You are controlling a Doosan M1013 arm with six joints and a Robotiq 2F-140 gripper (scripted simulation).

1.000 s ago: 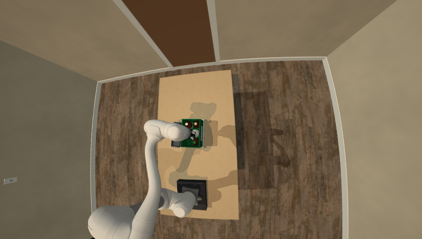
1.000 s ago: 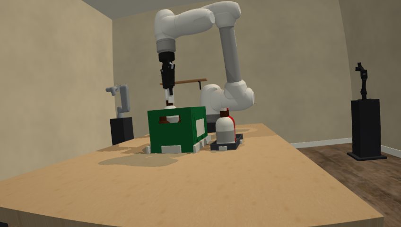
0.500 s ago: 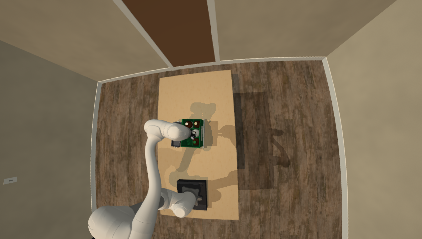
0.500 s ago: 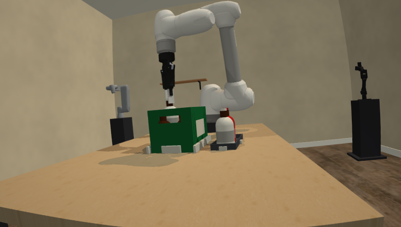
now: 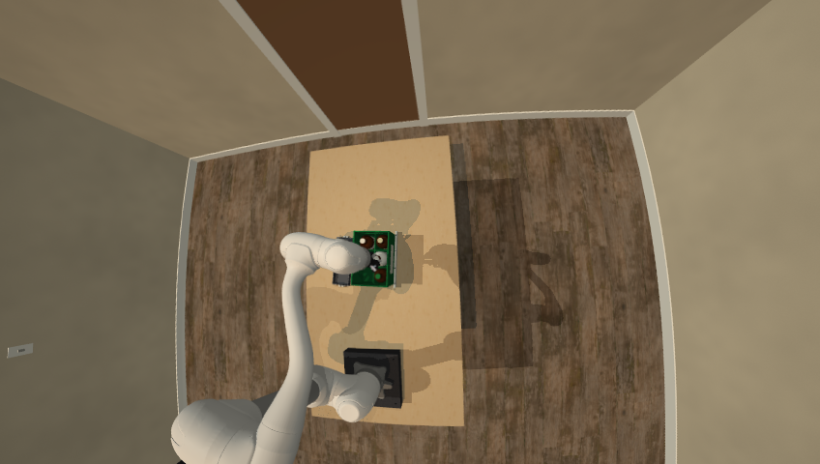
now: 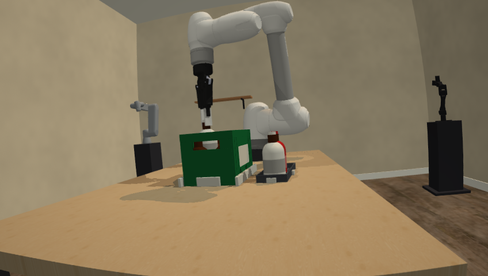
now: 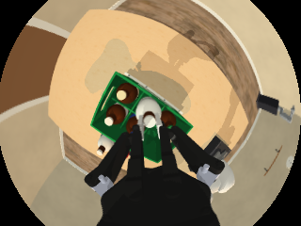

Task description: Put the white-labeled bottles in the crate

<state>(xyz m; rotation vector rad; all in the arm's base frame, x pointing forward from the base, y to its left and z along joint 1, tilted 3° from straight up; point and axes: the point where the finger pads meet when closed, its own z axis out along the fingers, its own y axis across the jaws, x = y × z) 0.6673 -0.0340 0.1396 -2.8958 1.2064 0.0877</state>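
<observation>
Bottle held over the green crate

The gripper (image 6: 206, 120) hangs straight down, its jaws clamped on the neck of a white-labeled bottle (image 6: 208, 134) whose body sits partly inside a cell of the green crate (image 6: 213, 160) (its shoulder shows above the rim). The wrist view shows other brown bottles (image 7: 117, 115) in neighbouring cells. Just beside the crate, another white-labeled bottle (image 6: 274, 157) stands upright on the dark tray (image 6: 275, 177) with a red one behind it.

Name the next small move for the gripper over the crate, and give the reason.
Probably lower a little further before releasing. The gripper is shut on the neck of the white-labeled bottle, whose shoulder still shows above the green crate rim, so it looks only partly down in its cell.
</observation>
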